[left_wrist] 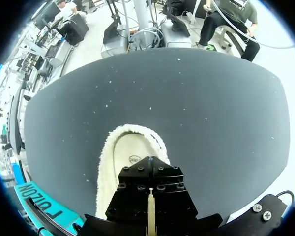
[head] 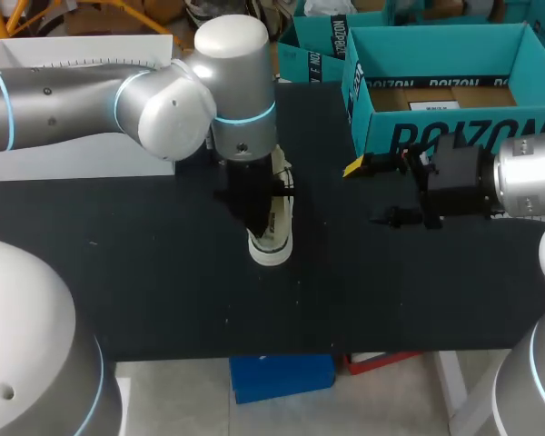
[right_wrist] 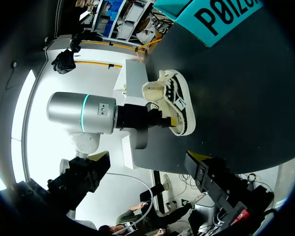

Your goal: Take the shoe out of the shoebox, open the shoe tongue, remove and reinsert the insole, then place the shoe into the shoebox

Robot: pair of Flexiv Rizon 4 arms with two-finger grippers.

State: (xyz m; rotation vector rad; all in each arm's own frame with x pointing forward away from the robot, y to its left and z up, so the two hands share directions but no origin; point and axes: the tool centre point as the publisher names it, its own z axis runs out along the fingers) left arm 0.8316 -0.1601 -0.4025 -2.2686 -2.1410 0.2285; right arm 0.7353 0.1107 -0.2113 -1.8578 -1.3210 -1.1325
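Fingers [head: 353,167] of the right gripper [head: 372,193] stand wide apart with nothing between them, hovering over the black table [head: 145,272] just in front of the teal cardboard shoebox [head: 454,136]. Out of that box, the cream fleece-lined shoe [head: 274,241] sits mid-table, and the left gripper [head: 256,216] is down at its opening; whether it grips anything I cannot tell. The beige insole [left_wrist: 133,150] lies inside the shoe. Taking the shoe out is done. The insole work looks to be under way, and returning the shoe to the box is not yet done.
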